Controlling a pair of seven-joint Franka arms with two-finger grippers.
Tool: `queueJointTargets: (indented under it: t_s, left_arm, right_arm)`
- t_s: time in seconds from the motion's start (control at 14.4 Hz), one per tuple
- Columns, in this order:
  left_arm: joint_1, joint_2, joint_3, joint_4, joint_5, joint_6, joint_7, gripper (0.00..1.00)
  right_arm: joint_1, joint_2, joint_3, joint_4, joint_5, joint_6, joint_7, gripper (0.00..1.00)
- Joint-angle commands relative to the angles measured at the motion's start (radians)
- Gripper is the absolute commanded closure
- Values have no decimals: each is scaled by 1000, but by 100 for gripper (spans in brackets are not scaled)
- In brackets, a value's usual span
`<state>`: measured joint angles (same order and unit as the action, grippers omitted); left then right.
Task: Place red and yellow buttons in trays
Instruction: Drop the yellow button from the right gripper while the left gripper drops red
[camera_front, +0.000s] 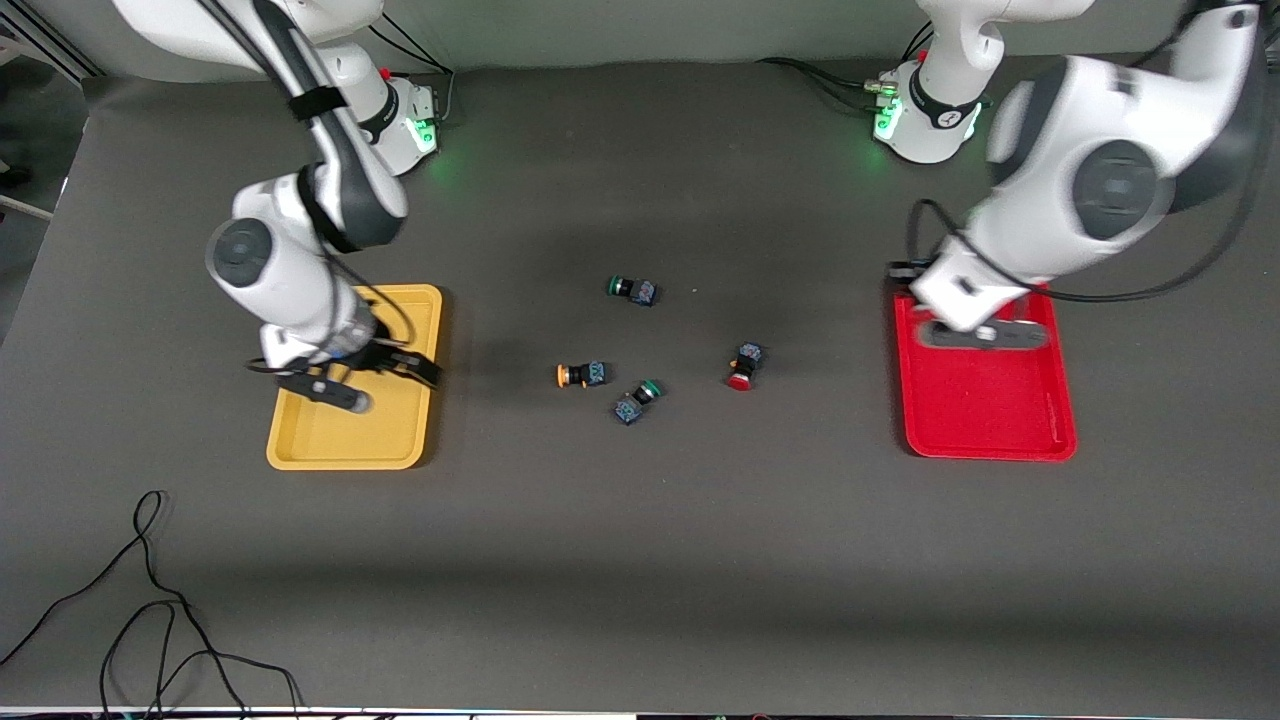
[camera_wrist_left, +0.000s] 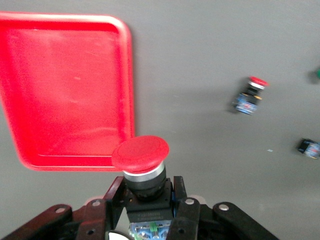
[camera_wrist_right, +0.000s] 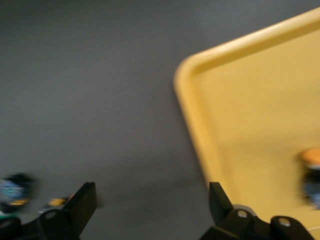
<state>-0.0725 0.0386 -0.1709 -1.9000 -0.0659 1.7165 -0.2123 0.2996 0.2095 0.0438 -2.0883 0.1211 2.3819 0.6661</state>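
My left gripper (camera_front: 975, 335) (camera_wrist_left: 148, 190) is shut on a red button (camera_wrist_left: 144, 162), gripping its black body, over the rim of the red tray (camera_front: 985, 415) (camera_wrist_left: 65, 90). A second red button (camera_front: 744, 366) (camera_wrist_left: 250, 95) lies on the table. My right gripper (camera_front: 405, 365) (camera_wrist_right: 152, 200) is open and empty over the yellow tray's (camera_front: 345, 440) (camera_wrist_right: 260, 100) edge toward the table's middle. One yellow button (camera_wrist_right: 312, 177) lies in that tray; the arm hides it in the front view. Another yellow button (camera_front: 582, 374) lies mid-table.
Two green-capped buttons (camera_front: 632, 290) (camera_front: 638, 400) lie mid-table, one farther from the front camera than the yellow button, one beside it. Black cables (camera_front: 150, 620) trail at the table's front corner on the right arm's end.
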Motion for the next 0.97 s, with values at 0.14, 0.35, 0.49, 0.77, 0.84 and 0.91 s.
queueJointTargets:
  t_s: [0.14, 0.35, 0.49, 0.77, 0.84, 0.91]
  left_arm:
    - [150, -8, -9, -167, 75, 176, 172, 78]
    - [169, 64, -7, -316, 86, 452, 189, 78]
    - [169, 169, -7, -361, 121, 599, 188, 77]
    - [178, 271, -4, -366, 140, 684, 183, 70]
    - [178, 280, -4, -366, 141, 684, 180, 55]
    - [180, 279, -4, -360, 141, 678, 180, 12]
  right_arm:
    - [35, 296, 142, 367, 20, -36, 438, 0]
    - [81, 373, 154, 390, 20, -26, 675, 0]
    - [114, 412, 159, 387, 20, -24, 806, 0]
    - [148, 438, 159, 335, 15, -26, 908, 0]
    - [148, 438, 159, 320, 12, -26, 908, 0]
    - [148, 441, 156, 314, 6, -24, 908, 0]
